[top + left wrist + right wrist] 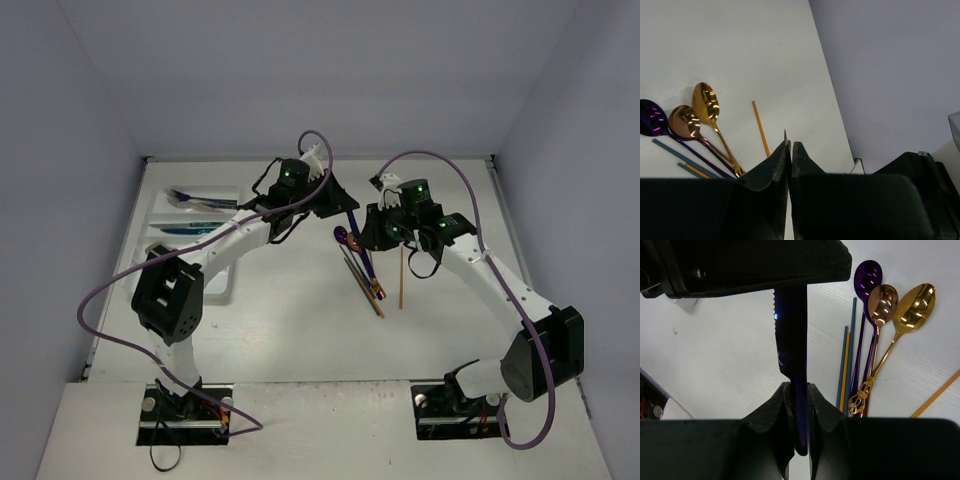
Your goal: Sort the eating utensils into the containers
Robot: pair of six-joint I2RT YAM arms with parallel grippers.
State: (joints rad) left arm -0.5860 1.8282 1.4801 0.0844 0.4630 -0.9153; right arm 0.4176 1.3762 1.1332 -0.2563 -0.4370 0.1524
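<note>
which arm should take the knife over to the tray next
Left. The left gripper pinches the knife at its serrated end and the tray lies on its side; the right gripper, holding the other end, sits far from it.

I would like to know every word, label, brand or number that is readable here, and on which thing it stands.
None: no word, number or brand can be read in any view.
The knife, the spoons and the white tray show no print.
Only a green light glows on each wrist.
</note>
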